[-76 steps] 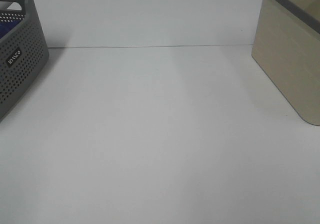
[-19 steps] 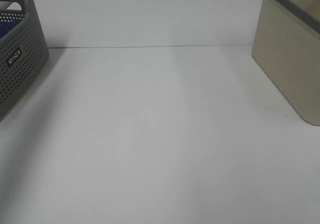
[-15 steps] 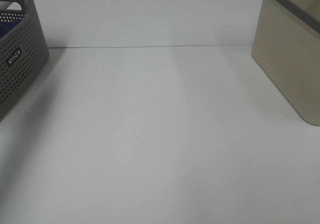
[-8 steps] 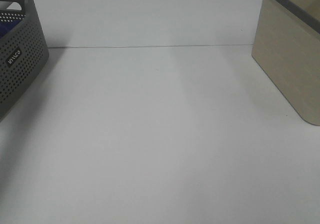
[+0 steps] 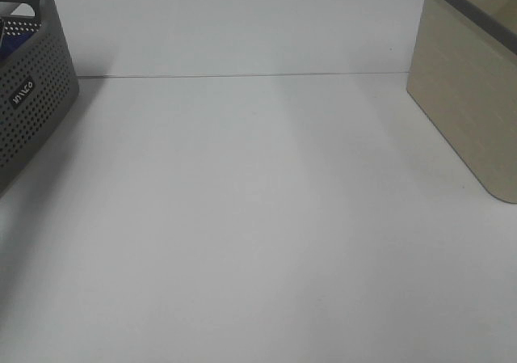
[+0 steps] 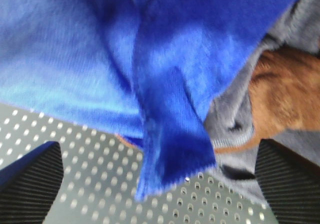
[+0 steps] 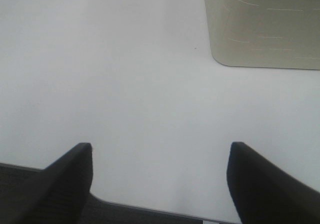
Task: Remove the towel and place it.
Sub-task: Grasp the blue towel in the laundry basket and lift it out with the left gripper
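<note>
The deep blue towel (image 6: pixel 125 59) fills most of the left wrist view and lies in the grey perforated basket (image 6: pixel 100 184), on top of a grey cloth (image 6: pixel 235 119) and a brown cloth (image 6: pixel 290 99). A fold of the towel hangs down between the fingers of my left gripper (image 6: pixel 160 184), which is open with its fingertips far apart. In the exterior view only a sliver of the blue towel (image 5: pixel 10 46) shows inside the grey basket (image 5: pixel 32 104) at the far left. My right gripper (image 7: pixel 160 179) is open and empty above the white table (image 7: pixel 125 84).
A beige basket (image 5: pixel 468 96) stands at the right of the table; it also shows in the right wrist view (image 7: pixel 265 24). The white table (image 5: pixel 258 217) lies between the two baskets. Neither arm shows in the exterior view.
The blue patch seen inside the grey basket has shifted a little and something dark now shows at the basket's opening. My left gripper has moved across and down; nothing else has moved.
</note>
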You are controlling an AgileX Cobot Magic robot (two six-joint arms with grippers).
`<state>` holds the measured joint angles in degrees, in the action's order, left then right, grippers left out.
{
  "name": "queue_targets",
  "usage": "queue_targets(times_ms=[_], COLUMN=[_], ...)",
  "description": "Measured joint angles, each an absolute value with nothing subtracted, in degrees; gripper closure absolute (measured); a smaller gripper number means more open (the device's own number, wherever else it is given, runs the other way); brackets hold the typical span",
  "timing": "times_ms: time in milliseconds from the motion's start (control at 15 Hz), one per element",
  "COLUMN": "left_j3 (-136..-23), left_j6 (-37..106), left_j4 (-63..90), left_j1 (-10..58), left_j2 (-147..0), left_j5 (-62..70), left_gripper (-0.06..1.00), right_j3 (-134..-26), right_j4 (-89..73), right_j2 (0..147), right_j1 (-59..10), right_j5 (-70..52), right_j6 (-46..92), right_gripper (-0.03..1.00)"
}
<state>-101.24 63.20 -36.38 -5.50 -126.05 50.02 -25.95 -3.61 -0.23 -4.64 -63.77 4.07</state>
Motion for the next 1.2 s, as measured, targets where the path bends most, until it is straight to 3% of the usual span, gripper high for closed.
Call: queue_targets(times_ms=[267, 400, 467, 533, 600, 867, 1200], left_j3=[-101.59, -101.59, -101.59, -101.59, -101.59, -101.59, -101.59], left_j6=[63.14, 63.2, 63.2, 63.2, 63.14, 60.22, 58.56], left_j4=[-35.87, -35.18, -34.26, -33.75, -33.8, -31.8, -30.83], left_j1=[-7.05, -7.33, -7.68, -8.59, -8.77, -8.82, -8.82], left_j2=[-127.83, -127.83, -127.83, -127.83, -127.83, -127.83, -127.83], left_j5=[49.27, 49.16, 48.93, 47.61, 47.21, 43.72, 44.12], left_gripper=[-0.03, 0.04, 0.12, 0.32, 0.44, 0.81, 0.94], right_j3=[-25.95, -25.95, -25.95, -25.95, -25.95, -25.95, -25.95], right_j4=[-3.61, -3.61, -3.61, -3.61, -3.61, -3.61, -3.61], right_j2=[-0.23, -0.23, -0.23, -0.23, -0.23, -0.23, -0.23], right_j1=[-4.64, -4.64, -4.64, -4.64, -4.64, -4.64, -4.64], right_j5=[-63.77, -63.77, -63.77, -63.77, -63.77, -63.77, -63.77], right_j6=[4.07, 4.07, 4.07, 4.07, 4.07, 4.07, 4.07], right_gripper=[0.23, 0.23, 0.23, 0.23, 0.23, 0.23, 0.23])
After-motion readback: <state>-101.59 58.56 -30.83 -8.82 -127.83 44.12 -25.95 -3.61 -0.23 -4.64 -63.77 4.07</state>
